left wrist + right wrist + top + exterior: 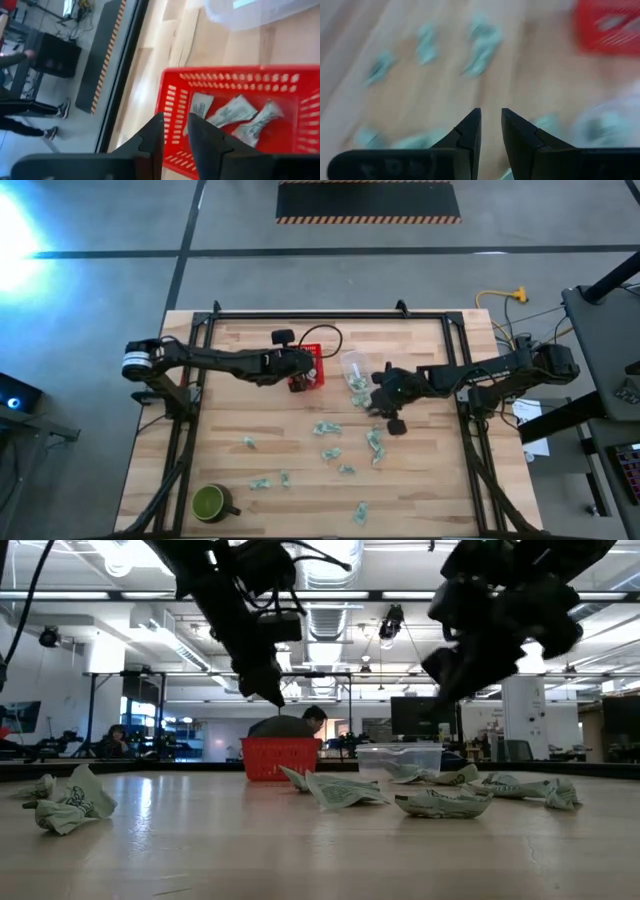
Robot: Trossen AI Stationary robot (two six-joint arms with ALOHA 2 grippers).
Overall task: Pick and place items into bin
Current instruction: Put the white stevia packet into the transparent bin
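Left gripper (176, 131) and right gripper (491, 126) slightly parted.

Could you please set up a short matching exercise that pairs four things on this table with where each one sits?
Things:
1. red basket
2. green mug
3. clear tub
4. left gripper

Places:
A. near corner of the table on the left arm's side
B. above the basket's rim
C. far half, holding wrappers
D. just beside the basket, toward the right arm

Pairs: 1-C, 2-A, 3-D, 4-B
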